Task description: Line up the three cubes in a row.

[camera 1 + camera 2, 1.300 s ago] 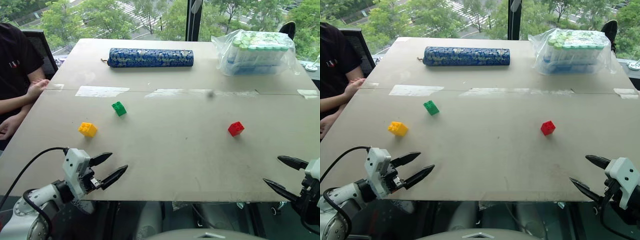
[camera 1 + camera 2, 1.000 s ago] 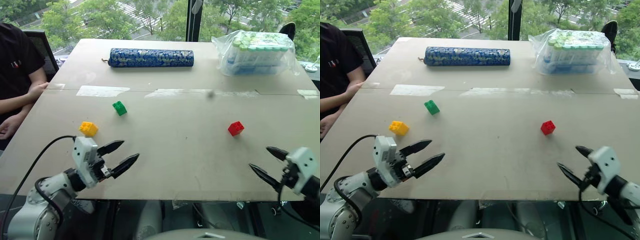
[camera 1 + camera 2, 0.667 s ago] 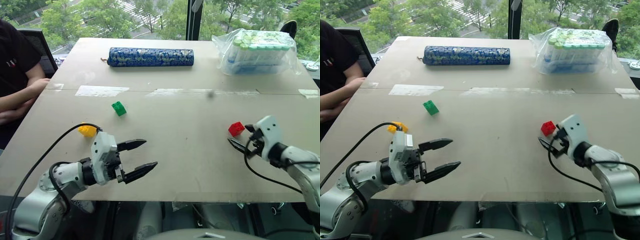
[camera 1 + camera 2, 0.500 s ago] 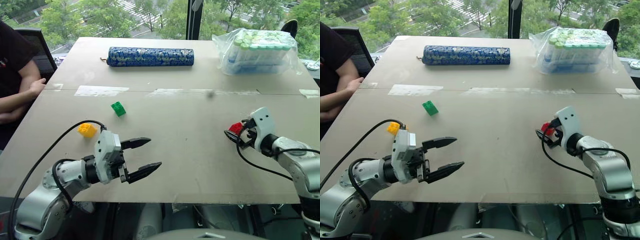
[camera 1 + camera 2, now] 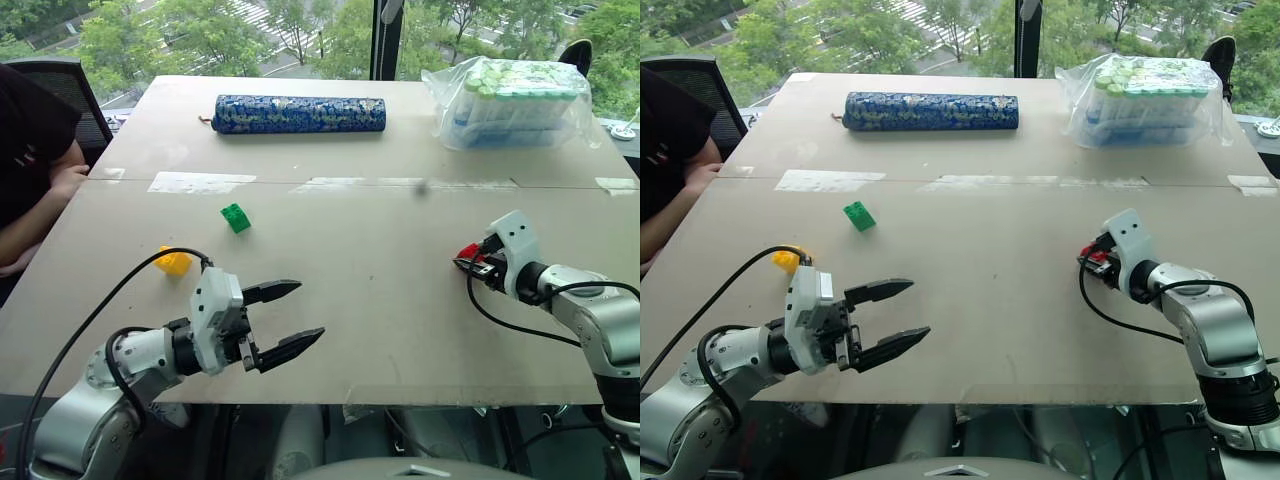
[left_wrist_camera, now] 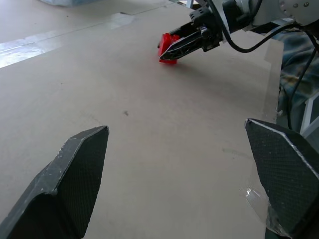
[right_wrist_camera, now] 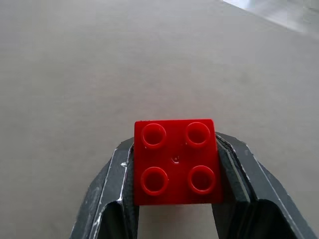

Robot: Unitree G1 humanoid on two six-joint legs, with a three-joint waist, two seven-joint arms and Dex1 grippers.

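Red cube sits clamped between the jaws of our right gripper, low on the table. Taking the red cube as landmark, we find the green cube well apart toward our left and farther from us, and the yellow cube beyond it, leftmost. Our left gripper, jaws spread wide and empty, hovers nearer us than the yellow cube.

No readable text, label, brand, number or sign on anything near either gripper; none farther off on the table either.
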